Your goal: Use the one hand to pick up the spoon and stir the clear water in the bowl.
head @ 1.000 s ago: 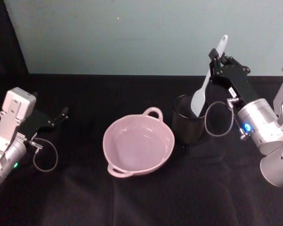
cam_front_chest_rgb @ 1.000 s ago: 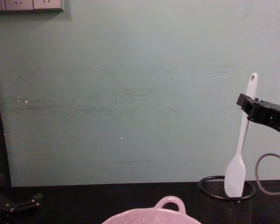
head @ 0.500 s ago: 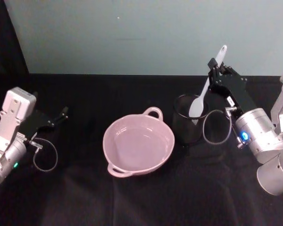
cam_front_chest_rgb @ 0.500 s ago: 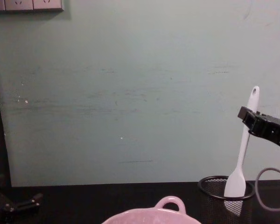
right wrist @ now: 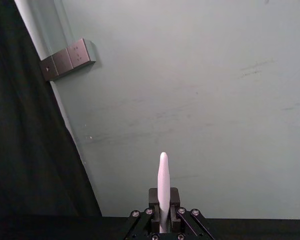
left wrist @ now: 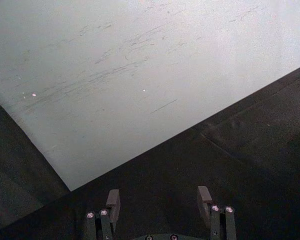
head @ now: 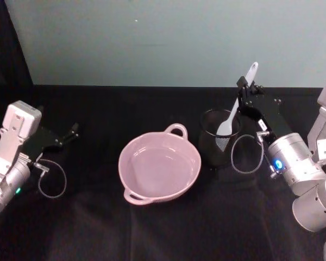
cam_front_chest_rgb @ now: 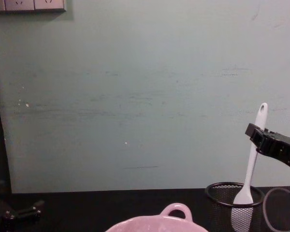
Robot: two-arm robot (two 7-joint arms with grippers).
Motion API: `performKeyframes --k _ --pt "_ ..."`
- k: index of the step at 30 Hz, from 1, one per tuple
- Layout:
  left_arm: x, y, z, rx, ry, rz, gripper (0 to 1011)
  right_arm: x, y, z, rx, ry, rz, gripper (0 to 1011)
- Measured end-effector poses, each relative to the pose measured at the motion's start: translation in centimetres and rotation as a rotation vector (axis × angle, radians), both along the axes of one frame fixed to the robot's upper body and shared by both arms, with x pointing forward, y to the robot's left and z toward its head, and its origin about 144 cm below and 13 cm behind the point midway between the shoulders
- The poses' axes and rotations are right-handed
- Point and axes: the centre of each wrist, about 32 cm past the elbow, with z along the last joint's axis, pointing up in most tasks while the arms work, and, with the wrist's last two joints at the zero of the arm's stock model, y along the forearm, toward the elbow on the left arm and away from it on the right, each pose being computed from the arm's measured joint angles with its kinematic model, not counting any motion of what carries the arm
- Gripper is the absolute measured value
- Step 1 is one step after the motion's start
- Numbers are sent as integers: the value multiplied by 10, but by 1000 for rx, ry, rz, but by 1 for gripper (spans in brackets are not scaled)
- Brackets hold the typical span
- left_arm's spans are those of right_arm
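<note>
One spoon (head: pixel 234 104) is all I am working with, and it is standing nearly upright with its flat head down inside the black mesh cup (head: pixel 217 142) and its holed handle end pointing up and slightly away from me. My right pincer (head: pixel 243 91) is clenching the handle high up, close to that end, so the long axis is running almost straight down from the grip into the cup. The pink bowl (head: pixel 143 192) is sitting on the black desk (head: pixel 98 228) just beside the cup, toward my left. I am judging that the spoon needs to travel further down into the cup, then be released. My left pincer (left wrist: pixel 160 197) is resting released, well apart at the far left, empty.
</note>
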Motion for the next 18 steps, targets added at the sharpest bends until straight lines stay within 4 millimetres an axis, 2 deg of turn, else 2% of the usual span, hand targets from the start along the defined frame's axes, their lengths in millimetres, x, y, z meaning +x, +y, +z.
performKeyframes --k 18 --pt "0 0 0 0 0 0 1011 -1 -1 -13 5 14 -11 114"
